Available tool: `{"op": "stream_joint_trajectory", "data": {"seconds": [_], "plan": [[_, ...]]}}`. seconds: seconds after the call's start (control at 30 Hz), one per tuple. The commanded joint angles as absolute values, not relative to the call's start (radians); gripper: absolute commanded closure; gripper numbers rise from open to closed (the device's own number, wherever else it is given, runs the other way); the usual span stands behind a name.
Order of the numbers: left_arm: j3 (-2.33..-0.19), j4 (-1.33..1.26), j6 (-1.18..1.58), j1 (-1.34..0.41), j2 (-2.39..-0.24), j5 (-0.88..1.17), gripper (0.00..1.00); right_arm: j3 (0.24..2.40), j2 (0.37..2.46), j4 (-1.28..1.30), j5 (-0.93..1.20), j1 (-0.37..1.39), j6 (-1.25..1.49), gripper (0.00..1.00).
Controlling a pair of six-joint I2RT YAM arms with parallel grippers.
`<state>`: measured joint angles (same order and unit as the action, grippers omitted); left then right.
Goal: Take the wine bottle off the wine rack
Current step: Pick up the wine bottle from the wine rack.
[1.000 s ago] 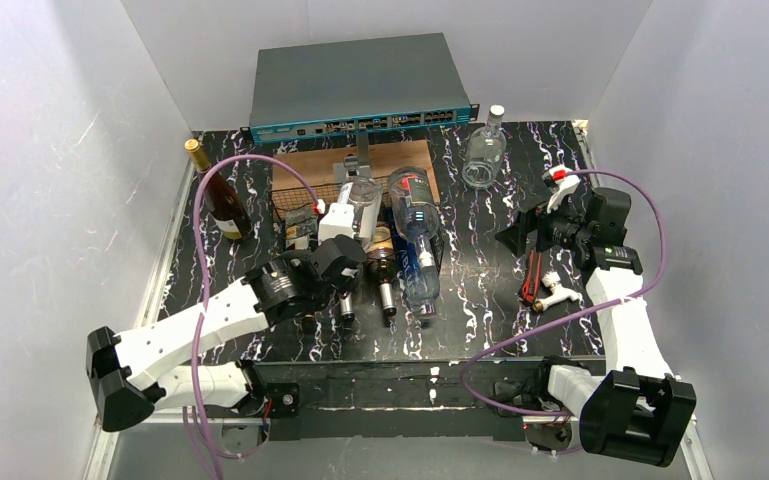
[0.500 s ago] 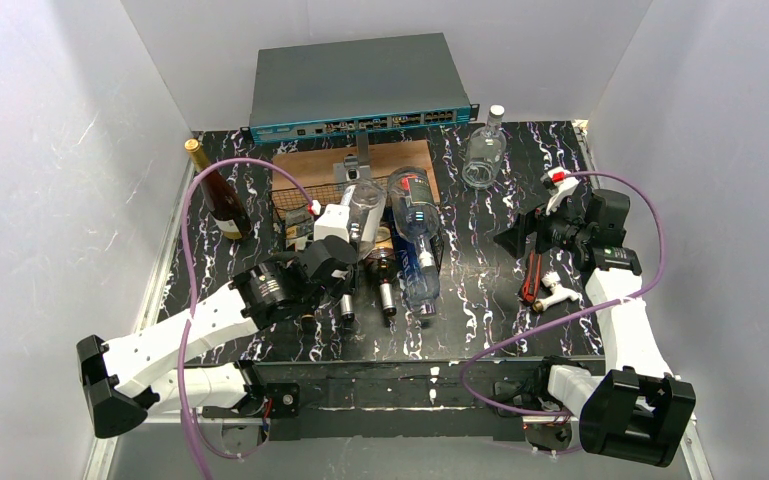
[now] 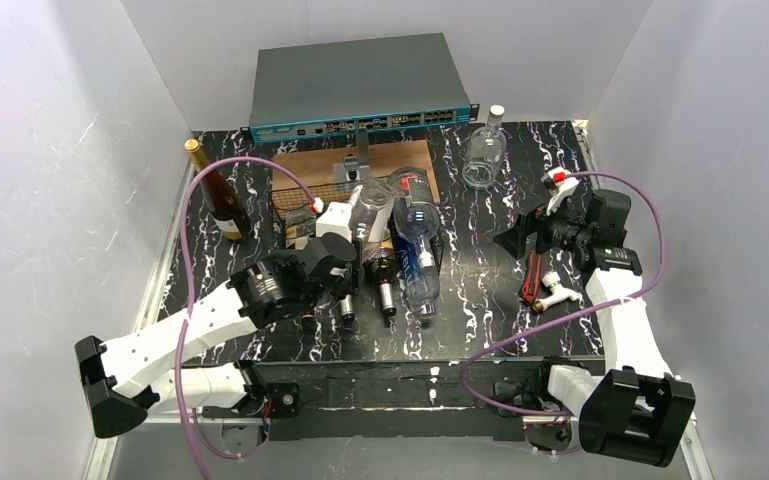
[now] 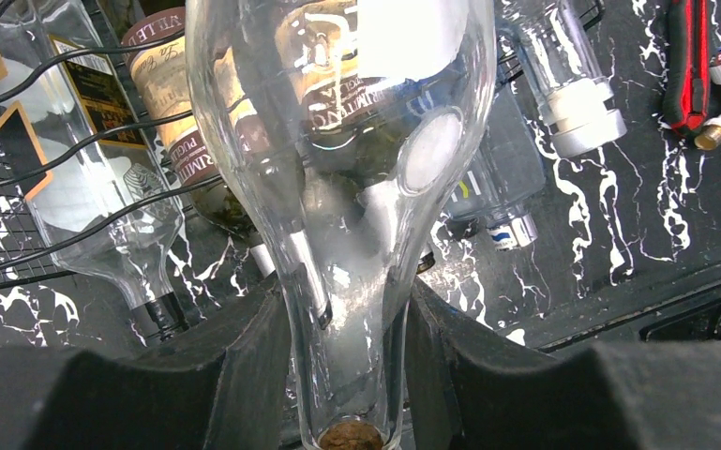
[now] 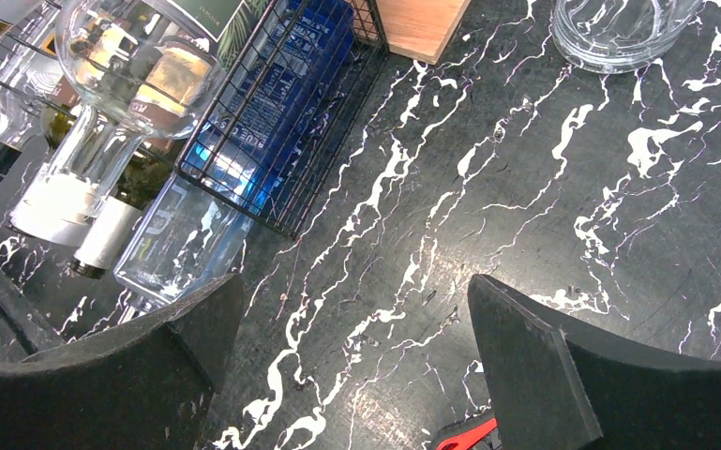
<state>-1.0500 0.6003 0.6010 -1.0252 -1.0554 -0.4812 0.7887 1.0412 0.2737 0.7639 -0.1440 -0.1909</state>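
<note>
A clear glass wine bottle [image 4: 337, 141] with a cork in its neck fills the left wrist view. My left gripper [image 4: 349, 375] is shut on its neck, with black fingers [image 4: 216, 375] on either side. From above, this bottle [image 3: 371, 207] tilts over the black wire wine rack [image 3: 300, 205], and the left gripper [image 3: 348, 255] holds it from the near side. Other bottles lie in the rack [image 4: 19, 187]. My right gripper [image 3: 515, 238] hangs open to the right of the rack [image 5: 281, 122], with only bare tabletop between its fingers [image 5: 352, 347].
A blue bottle [image 3: 417, 245] lies in the rack's right side. A dark bottle [image 3: 222, 200] stands at the left and a clear one [image 3: 484, 150] at the back right. A wooden board [image 3: 400, 158] and a network switch [image 3: 360, 85] are behind. A red cutter [image 3: 532, 275] lies near the right arm.
The left arm has shifted slightly to the left, and the clear bottle's body has swung a little to the right above the rack. The right arm has not moved.
</note>
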Motion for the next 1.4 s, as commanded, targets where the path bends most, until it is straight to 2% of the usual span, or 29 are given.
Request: {"op": "stream_joint_trajectory", "data": {"seconds": [0.0, 0.83, 1.37], "plan": [[-1.157, 0.406, 0.577, -1.034, -0.993, -0.562, 1.00, 0.785, 1.021, 0.248, 0.787, -0.149, -0.209, 0.02], [-1.236, 0.305, 0.550, -1.064, -1.069, -0.487, 1.00, 0.790, 1.016, 0.257, 0.818, -0.152, -0.210, 0.02], [-1.306, 0.222, 0.514, -1.101, -1.173, -0.438, 1.00, 0.876, 1.009, 0.326, 0.859, -0.161, -0.192, 0.02]]}}
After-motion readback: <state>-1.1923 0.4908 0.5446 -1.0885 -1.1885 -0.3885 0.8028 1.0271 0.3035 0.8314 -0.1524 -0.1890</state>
